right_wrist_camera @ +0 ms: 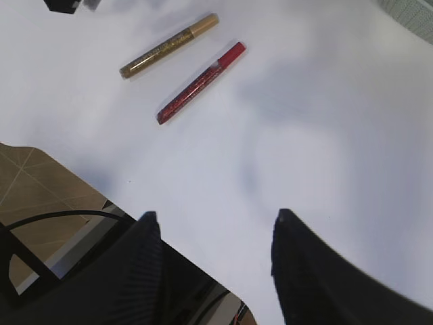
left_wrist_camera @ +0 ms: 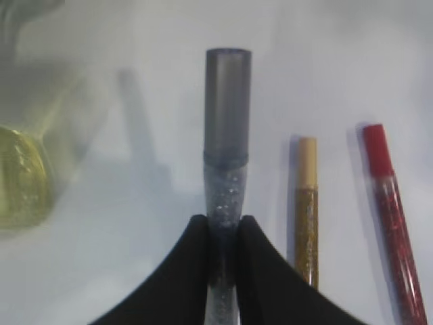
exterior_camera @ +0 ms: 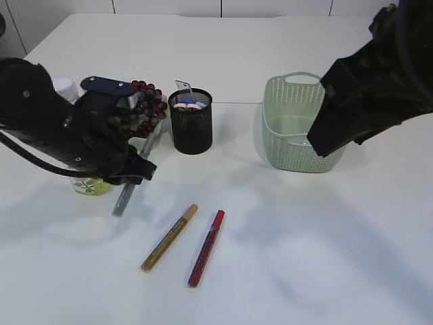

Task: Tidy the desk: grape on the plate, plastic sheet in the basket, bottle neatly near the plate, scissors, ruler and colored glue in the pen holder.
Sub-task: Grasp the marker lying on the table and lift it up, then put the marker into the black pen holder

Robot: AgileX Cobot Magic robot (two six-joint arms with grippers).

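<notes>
Left end effector (left_wrist_camera: 223,233) clamped on silver glitter glue (left_wrist_camera: 226,162), gold glue (left_wrist_camera: 306,210), red glue (left_wrist_camera: 392,217) alongside

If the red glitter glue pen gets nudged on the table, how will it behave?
The red glue pen looks like a slim round tube, so a sideways nudge would probably roll it. It appears rigid and light. Its smooth plastic may slip in a loose grip; the left gripper pinches the grey pen tightly.

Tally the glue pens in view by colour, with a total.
Silver, held in the left gripper: 1
Gold, on the table: 1
Red, on the table: 1
Total: 3
</notes>
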